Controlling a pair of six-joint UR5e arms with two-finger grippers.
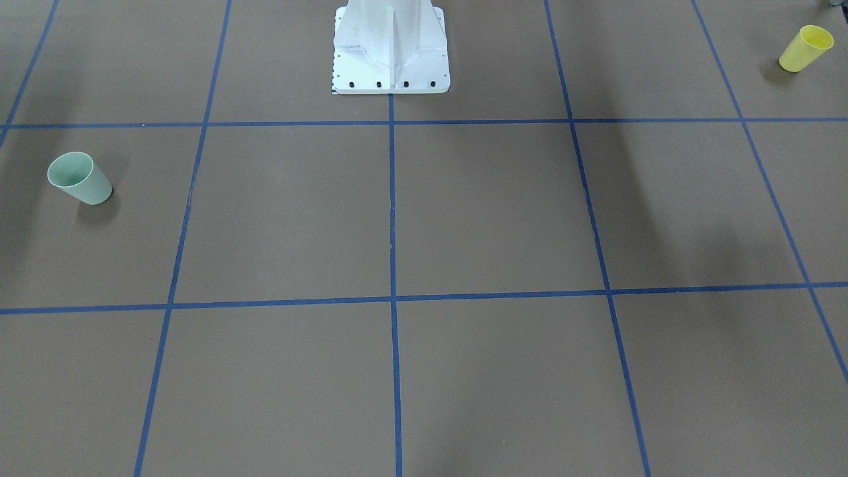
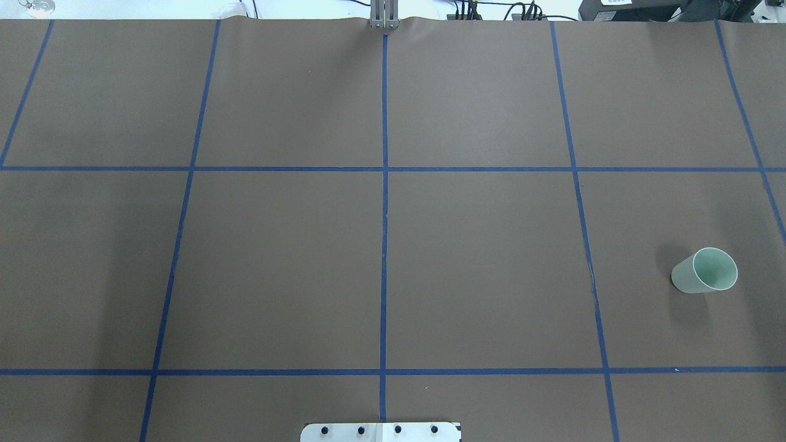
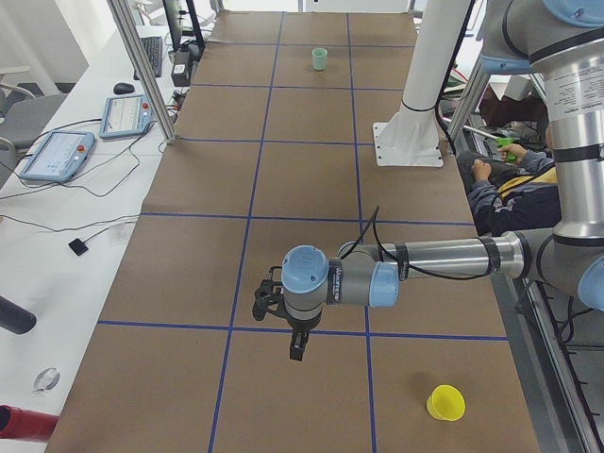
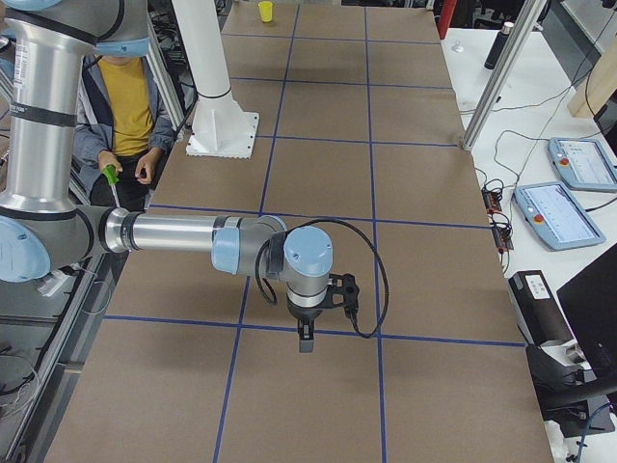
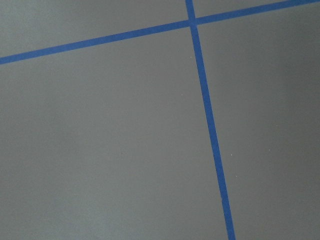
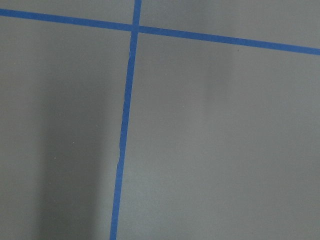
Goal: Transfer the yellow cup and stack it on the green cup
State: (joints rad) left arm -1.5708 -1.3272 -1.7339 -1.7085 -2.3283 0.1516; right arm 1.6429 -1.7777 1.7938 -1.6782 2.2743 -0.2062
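Note:
The yellow cup (image 1: pixel 805 48) stands upright near the table's corner on my left side; it also shows in the exterior left view (image 3: pixel 445 403) and far off in the exterior right view (image 4: pixel 265 12). The green cup (image 1: pixel 79 177) stands upright on my right side, also in the overhead view (image 2: pixel 705 271) and the exterior left view (image 3: pixel 320 58). My left gripper (image 3: pixel 295 347) hangs above the table, apart from the yellow cup. My right gripper (image 4: pixel 306 340) hangs above the table. I cannot tell whether either is open or shut. Both wrist views show only table.
The table is brown paper (image 2: pixel 479 264) with a grid of blue tape lines (image 2: pixel 384 184). The white robot pedestal (image 1: pixel 391 50) stands at the robot's side. An operator (image 4: pixel 130 96) sits beside it. Tablets and cables (image 3: pixel 57 156) lie beyond the far edge.

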